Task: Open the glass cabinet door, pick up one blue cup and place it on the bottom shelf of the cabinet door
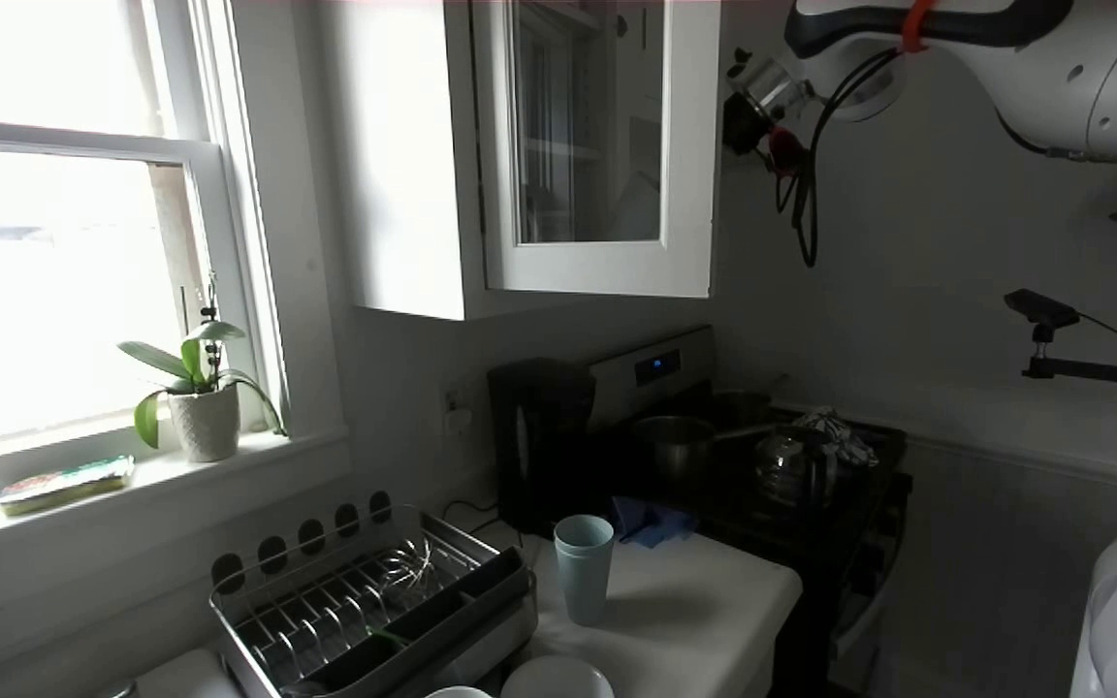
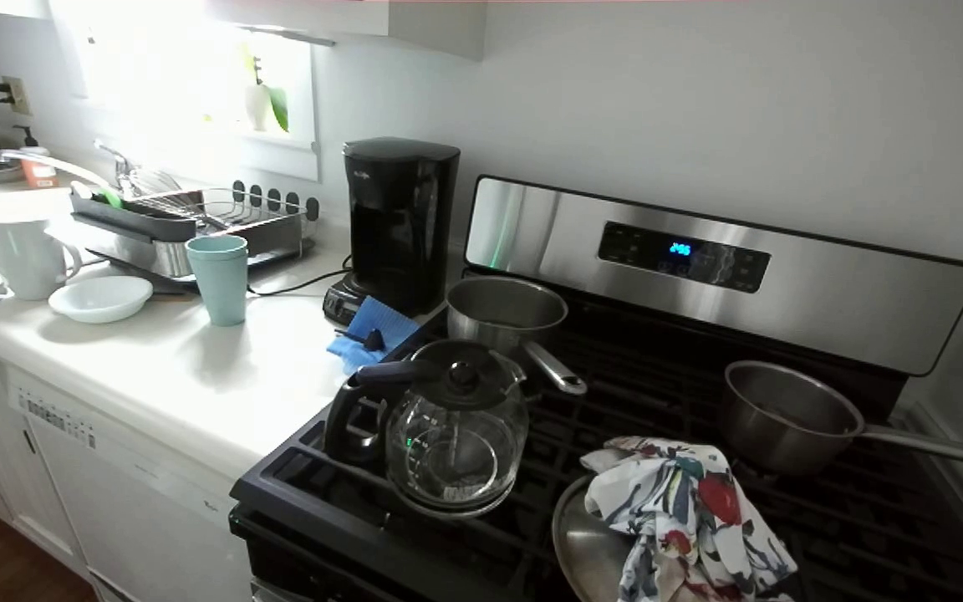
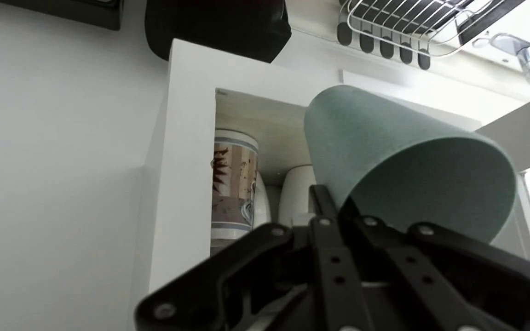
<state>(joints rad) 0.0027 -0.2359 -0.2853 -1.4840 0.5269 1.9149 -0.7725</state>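
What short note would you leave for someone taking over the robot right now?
Gripper: jaws shut on the blue cup by its rim, in front of the cabinet; whether it is partly inside is unclear.
Places: glass cabinet door open; bottom shelf holds a patterned mug; second blue cup on the counter.
Done: door open, cup gripped.
Left: set the cup on the bottom shelf, let go.

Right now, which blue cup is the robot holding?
The blue cup pinched by its wall in the gripper. The other blue cup isn't held: it stands upright on the counter beside the dish rack.
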